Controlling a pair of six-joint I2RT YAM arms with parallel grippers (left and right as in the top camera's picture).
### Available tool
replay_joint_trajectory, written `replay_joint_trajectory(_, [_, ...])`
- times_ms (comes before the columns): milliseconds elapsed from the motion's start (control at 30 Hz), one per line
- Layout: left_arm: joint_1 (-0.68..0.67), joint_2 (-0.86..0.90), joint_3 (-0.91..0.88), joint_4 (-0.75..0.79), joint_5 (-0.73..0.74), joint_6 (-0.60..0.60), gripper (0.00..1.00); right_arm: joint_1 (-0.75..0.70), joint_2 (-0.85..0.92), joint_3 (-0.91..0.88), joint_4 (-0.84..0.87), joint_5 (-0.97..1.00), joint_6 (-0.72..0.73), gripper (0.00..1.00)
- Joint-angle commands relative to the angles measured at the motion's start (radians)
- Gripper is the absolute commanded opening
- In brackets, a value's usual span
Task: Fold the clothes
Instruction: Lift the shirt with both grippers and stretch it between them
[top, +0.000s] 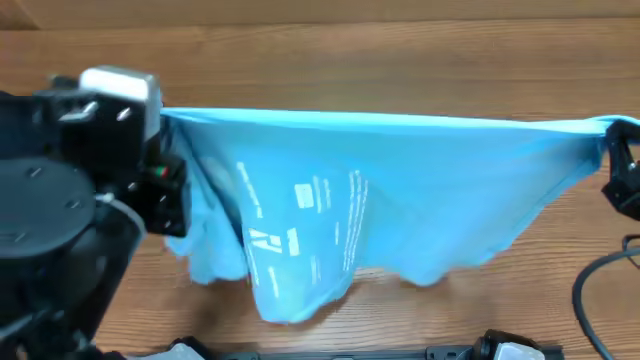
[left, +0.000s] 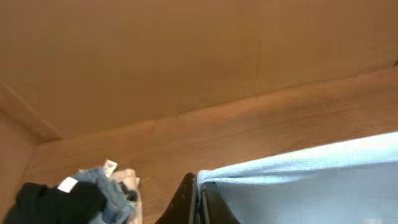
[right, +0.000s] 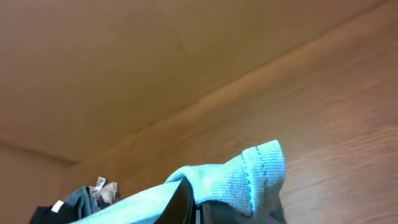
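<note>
Above the wooden counter (top: 400, 60), the light-blue T-shirt (top: 420, 190) hangs stretched wide between both arms. The left fingers (left: 186, 202) are clamped on one end of its top edge, and the right fingers (right: 183, 200) on the other.

Your T-shirt (top: 420, 190) was light blue, plain over most of cloth, with small white printed text and logos in slanted columns. In right wrist view, hem stitching was slightly deeper turquoise. Table (top: 350, 50) was warm brown wood with fine grain. Your left gripper (left: 198, 190) and right gripper (right: 190, 205) were black. White block (top: 120, 85) topped black left arm. Clothes pile (left: 81, 196) in your left wrist view mixed black, denim blue and white. Cable (top: 595, 300) was black.
</note>
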Motion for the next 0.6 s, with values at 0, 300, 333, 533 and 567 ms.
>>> replay_joint_trajectory(0, [0.011, -0.028, 0.043, -0.017, 0.030, -0.076, 0.04, -0.004, 0.000, 0.004, -0.016, 0.055, 0.005, 0.04])
replay_joint_trajectory(300, [0.011, -0.059, 0.043, -0.017, 0.027, -0.072, 0.04, -0.004, 0.023, 0.004, -0.051, 0.100, 0.001, 0.04])
replay_joint_trajectory(333, [0.011, -0.067, 0.043, -0.017, 0.045, -0.072, 0.04, -0.004, 0.021, 0.004, -0.052, 0.100, 0.000, 0.04])
replay_joint_trajectory(533, [0.011, -0.150, 0.043, -0.017, 0.078, -0.053, 0.04, 0.000, 0.000, 0.005, -0.061, 0.078, 0.000, 0.04])
replay_joint_trajectory(567, [0.011, -0.163, 0.043, -0.017, 0.070, -0.055, 0.04, 0.005, -0.006, 0.005, -0.061, 0.066, 0.000, 0.04])
